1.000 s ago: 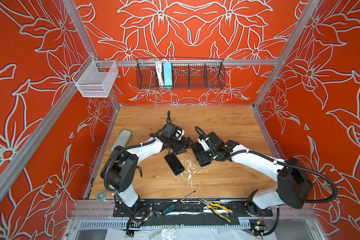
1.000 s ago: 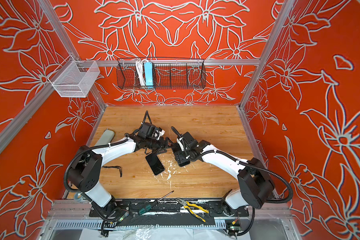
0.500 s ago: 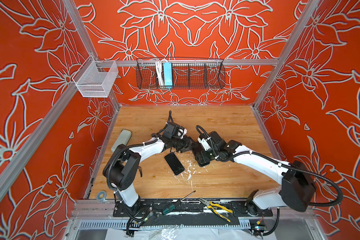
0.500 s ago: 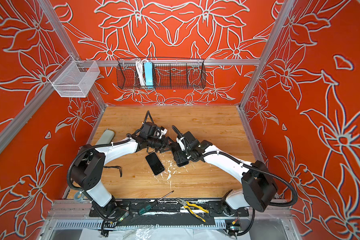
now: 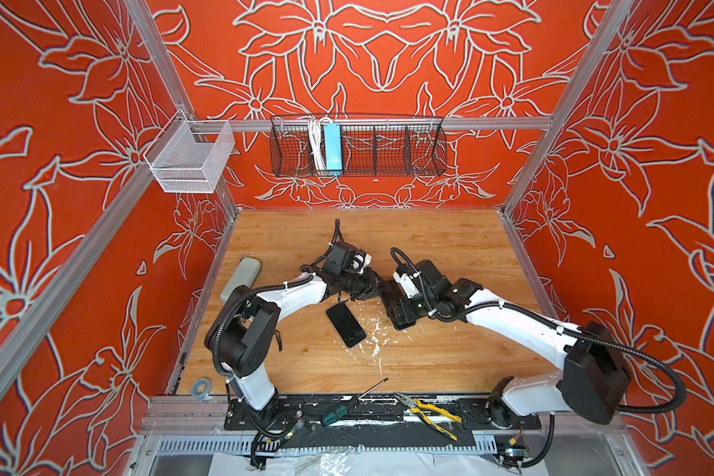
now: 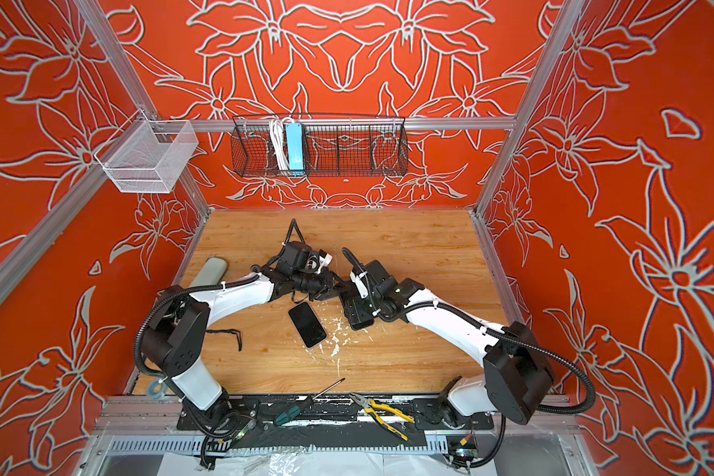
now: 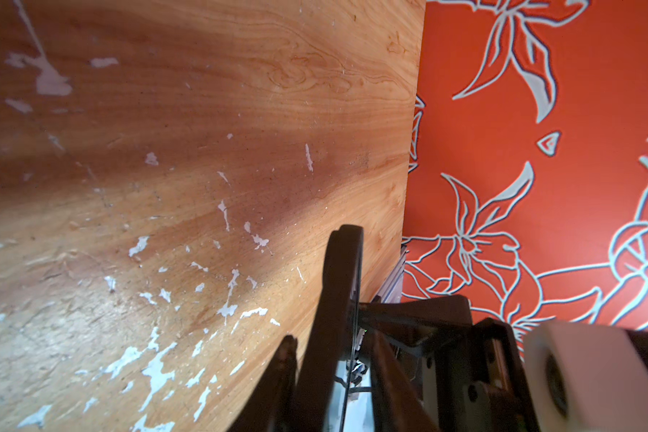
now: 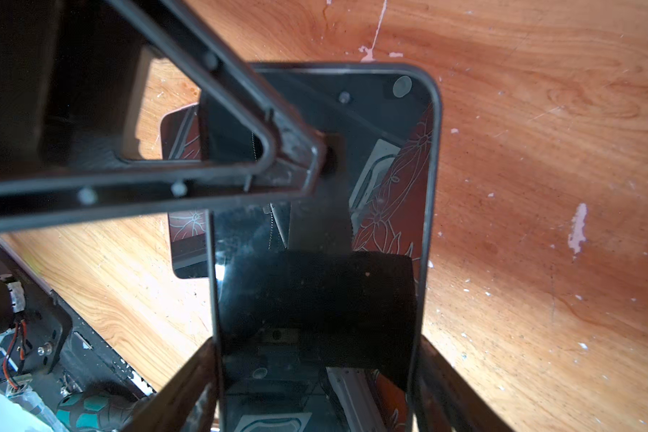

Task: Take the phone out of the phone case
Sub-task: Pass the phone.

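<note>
Phone lies flat, screen up, on the wood table mid-frame in both top views, just below-left of both grippers and apart from them. Only the right wrist cam shows it peeking out behind the case, which the right gripper clamps by its long edges. Only the left wrist cam shows the case rim edge-on between the left gripper fingers; can't tell if they pinch it.

walls: red floral | floor: scuffed wood | rails: aluminium | basket: black wire
</note>
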### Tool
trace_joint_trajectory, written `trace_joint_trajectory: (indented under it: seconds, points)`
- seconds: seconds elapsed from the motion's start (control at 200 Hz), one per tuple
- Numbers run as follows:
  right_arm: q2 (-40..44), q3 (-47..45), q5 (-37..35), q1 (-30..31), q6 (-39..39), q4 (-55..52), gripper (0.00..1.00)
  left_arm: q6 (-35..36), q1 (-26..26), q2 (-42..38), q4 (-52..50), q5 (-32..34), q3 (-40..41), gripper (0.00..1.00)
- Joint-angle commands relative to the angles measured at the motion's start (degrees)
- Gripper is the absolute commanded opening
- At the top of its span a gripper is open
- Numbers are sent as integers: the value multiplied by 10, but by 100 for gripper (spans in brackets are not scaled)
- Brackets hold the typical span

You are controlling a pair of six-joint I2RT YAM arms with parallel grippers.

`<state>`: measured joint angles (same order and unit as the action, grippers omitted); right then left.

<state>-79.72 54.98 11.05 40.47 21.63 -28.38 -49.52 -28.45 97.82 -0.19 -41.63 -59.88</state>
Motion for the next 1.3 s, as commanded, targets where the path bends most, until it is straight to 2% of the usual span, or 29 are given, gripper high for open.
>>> trace_joint_trajectory:
  seconds: [0.0, 0.08, 0.475, 0.706, 0.846, 0.951, 1.061, 1.206, 1.296]
  points:
    - [13, -4, 9, 0, 10, 16, 47, -5, -1, 0, 17, -7, 9, 31]
    - [13, -5, 9, 0, 10, 17, 47, -6, -1, -3, 20, -6, 12, 26]
    - [16, -4, 6, -2, 10, 17, 47, -10, -1, 3, 39, -17, 21, 18]
    - [19, -6, 10, -1, 13, 22, 47, -18, -1, 7, 58, -29, 23, 7]
    - [21, -8, 16, -1, 14, 26, 51, -30, -1, 12, 83, -43, 26, 0]
    - [22, -10, 20, -1, 13, 30, 52, -34, -2, 11, 95, -48, 27, 0]
    - [26, -12, 20, -3, 13, 30, 58, -31, -1, 6, 90, -46, 24, 0]
    - [38, -16, 27, -8, 12, 30, 75, -31, -1, -3, 90, -43, 20, 0]
    - [50, -19, 33, -13, 12, 30, 81, -35, -1, -3, 93, -49, 13, 0]
